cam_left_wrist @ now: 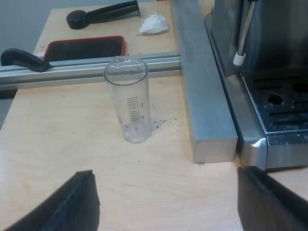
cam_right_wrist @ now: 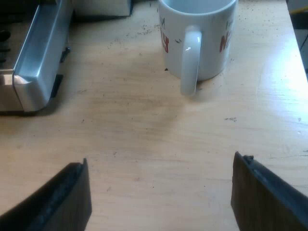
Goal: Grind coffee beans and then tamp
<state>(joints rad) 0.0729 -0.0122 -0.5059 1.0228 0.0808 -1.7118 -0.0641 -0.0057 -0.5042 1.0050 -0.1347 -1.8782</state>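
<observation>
My left gripper (cam_left_wrist: 168, 199) is open above the wooden table, its two black fingers wide apart with nothing between them. Ahead of it a clear measuring glass (cam_left_wrist: 129, 99) stands upright and apart from the fingers. The espresso machine's steel base and drip tray (cam_left_wrist: 276, 110) stand beside a metal bar. My right gripper (cam_right_wrist: 161, 192) is open too, holding nothing. Ahead of it stands a white mug (cam_right_wrist: 197, 36) with red lettering, its handle turned toward the gripper. A steel corner of the machine (cam_right_wrist: 33, 67) shows nearby.
A square metal bar (cam_left_wrist: 202, 91) runs between the glass and the machine, and an aluminium rail (cam_left_wrist: 72, 70) crosses behind the glass. Beyond the rail lie a red-rimmed black tray (cam_left_wrist: 84, 48), a black-handled tool (cam_left_wrist: 103, 13), another black handle (cam_left_wrist: 24, 58) and crumpled white tissue (cam_left_wrist: 154, 23). Coffee grounds (cam_left_wrist: 166, 121) speckle the table.
</observation>
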